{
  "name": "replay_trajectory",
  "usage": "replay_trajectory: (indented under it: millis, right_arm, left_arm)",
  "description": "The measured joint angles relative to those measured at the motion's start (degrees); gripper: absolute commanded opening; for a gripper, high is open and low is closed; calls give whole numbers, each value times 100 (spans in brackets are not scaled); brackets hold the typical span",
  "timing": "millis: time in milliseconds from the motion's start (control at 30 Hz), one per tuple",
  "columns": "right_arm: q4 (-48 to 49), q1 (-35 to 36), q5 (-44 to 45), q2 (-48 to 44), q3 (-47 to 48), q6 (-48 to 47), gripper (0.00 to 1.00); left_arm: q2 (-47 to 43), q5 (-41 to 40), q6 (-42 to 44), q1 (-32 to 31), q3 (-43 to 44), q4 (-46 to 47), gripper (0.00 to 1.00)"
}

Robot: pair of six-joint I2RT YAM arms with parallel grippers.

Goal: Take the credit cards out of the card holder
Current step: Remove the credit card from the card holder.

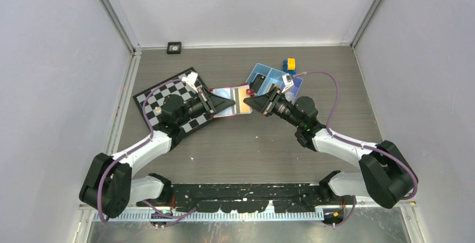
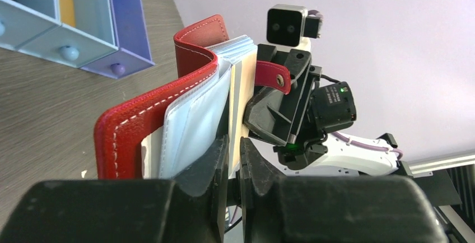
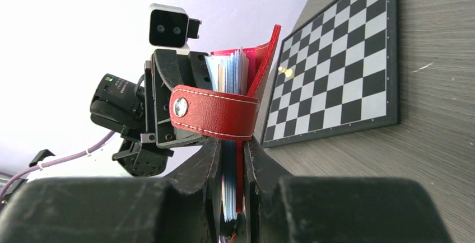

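Observation:
The red card holder [image 1: 229,95] hangs open above the table, held between my two grippers. In the left wrist view its red cover [image 2: 134,125] and pale blue sleeves stand left of my fingers. My left gripper [image 2: 234,142] is shut on the edge of a thin cream-coloured credit card [image 2: 241,86] that sticks out of the sleeves. My right gripper [image 3: 231,142] is shut on the holder's red cover and its stack of sleeves, below the snap tab [image 3: 215,111]. From above, the left gripper [image 1: 228,104] and right gripper [image 1: 252,102] face each other closely.
A blue compartment tray [image 1: 269,78] sits just behind the right gripper, with a yellow and blue block [image 1: 289,65] beyond it. A chessboard [image 1: 168,94] lies under the left arm. A small black square object [image 1: 174,47] rests at the back wall.

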Motion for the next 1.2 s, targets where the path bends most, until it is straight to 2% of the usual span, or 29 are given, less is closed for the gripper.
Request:
replay_trajectory:
  millis: [267,333,467,600,767,967,1100,1200]
  right_arm:
    - [518,-87,-210,157,0,326,10]
    - [717,-120,-293,284,-4,472,6]
    - [1029,-179,-426,455,-11,699,4]
    - [1054,-157,-592,468,-24,745,3]
    - [1034,-157,-643,466,-61,754,5]
    - [911,-153,-673,358,-94,715,28]
    - [879,-153,-743,315,-146,728,28]
    - [876,-160,-789,315,-201,756,20]
  left_arm:
    - [0,85,-74,26,-28,468,6]
    - [2,107,-96,39,-33,546,8]
    - [140,210,-190,52,-42,874,20]
    - [398,531,-343,9,-42,1222,22]
    - [557,688,-428,9,-42,1329,4]
    - [411,693,-251,-4,-42,1021,1]
    - [162,645,28,-63,-42,590,1]
    - [68,608,192,-90,-42,306,1]
